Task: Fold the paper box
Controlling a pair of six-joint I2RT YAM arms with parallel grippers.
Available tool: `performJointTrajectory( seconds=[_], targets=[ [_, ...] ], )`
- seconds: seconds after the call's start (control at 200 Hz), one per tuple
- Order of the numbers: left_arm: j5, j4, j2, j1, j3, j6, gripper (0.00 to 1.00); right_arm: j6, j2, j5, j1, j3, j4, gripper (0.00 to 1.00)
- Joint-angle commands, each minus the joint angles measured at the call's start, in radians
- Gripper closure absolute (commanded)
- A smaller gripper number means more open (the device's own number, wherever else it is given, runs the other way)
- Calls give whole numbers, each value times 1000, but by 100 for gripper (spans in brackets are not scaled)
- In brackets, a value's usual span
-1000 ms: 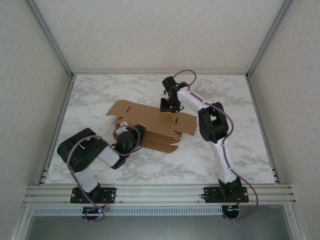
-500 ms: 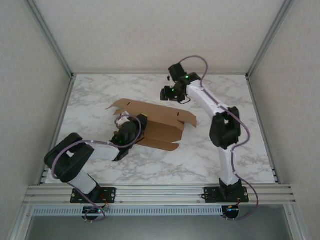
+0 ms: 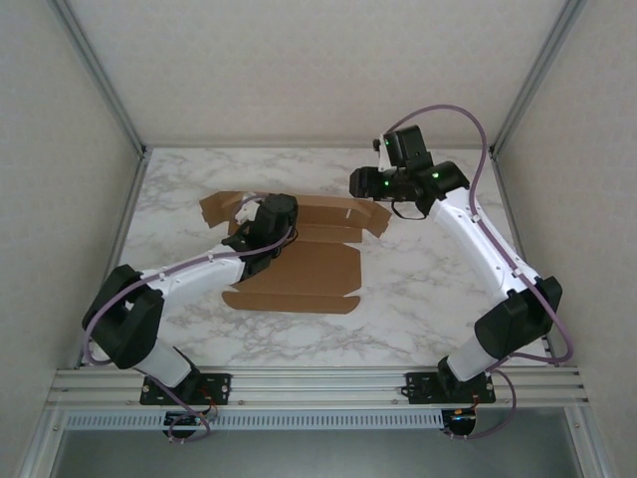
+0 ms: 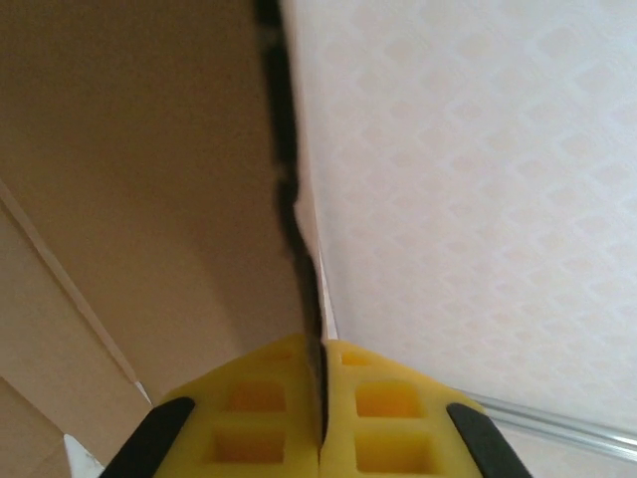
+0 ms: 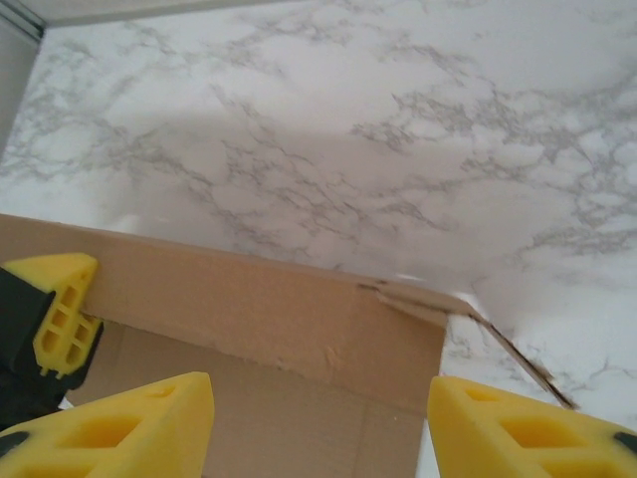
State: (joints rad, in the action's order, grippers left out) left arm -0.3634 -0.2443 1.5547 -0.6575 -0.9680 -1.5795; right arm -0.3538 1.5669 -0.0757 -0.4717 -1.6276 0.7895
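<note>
Right now the paper box [image 3: 299, 277] lies half-formed on the table [image 3: 428, 299], left of centre; my left claw [image 3: 255, 241] is pinched on its rear wall. Farther back my right claw [image 3: 360, 185] hangs apart over the far-right corner, which I judge needs folding next.

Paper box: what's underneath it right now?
The marble table shows all around the paper box, whose base panel lies flat on it. The patch beneath is covered by cardboard, so nothing there can be checked.
</note>
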Motion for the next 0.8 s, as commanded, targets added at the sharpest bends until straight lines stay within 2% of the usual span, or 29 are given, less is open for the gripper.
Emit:
performJointTrajectory(
  seconds=[0.0, 0.13, 0.23, 0.335, 0.436, 0.581, 0.791],
  targets=[
    [-63, 41, 44, 7, -2, 13, 100, 11, -16, -47, 17, 40, 2, 41],
    [-77, -191, 61, 10, 103, 109, 97, -21, -14, -99, 36, 89, -50, 41],
    [-72, -295, 77, 20, 166, 112, 94, -84, 3, -130, 51, 94, -73, 42],
    [-68, -302, 100, 34, 173, 101, 93, -172, 32, -189, 82, 98, -92, 48],
    [-61, -272, 122, 53, 154, 90, 94, -195, 95, -231, 91, 55, -78, 49],
    [-64, -183, 134, 79, 107, 82, 96, -206, 166, -257, 93, 0, -70, 45],
    [-17, -241, 145, 94, 133, 87, 96, -215, 245, -265, 93, -67, -105, 41]
  ],
)
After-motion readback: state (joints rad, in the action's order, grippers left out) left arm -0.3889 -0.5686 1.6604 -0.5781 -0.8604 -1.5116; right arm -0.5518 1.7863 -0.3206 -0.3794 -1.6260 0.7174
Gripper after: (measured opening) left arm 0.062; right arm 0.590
